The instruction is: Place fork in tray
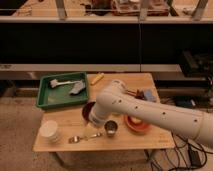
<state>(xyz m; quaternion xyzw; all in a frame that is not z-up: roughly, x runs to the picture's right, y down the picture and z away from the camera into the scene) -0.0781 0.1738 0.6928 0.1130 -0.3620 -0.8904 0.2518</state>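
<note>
1. Tray (52,98) sits rear-left on the table w/ a brush (61,82) inside. Use its bare front area as the drop zone.
2. Fork (86,136) lies flat near the table's front edge, between white cup (50,131) and metal cup (111,128).
3. Gripper (99,121) hangs at the arm's lower end, just above-right of the fork, jaws apart and empty.
4. Shift slightly left, descend vertically, and pinch across the handle approx. mid-length. Don't nudge the metal cup.

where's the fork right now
In the camera view the fork lies near the table's front edge, left of centre, between the white cup and the metal cup. The claw is in view at the arm's lower end, just beyond it.
</note>
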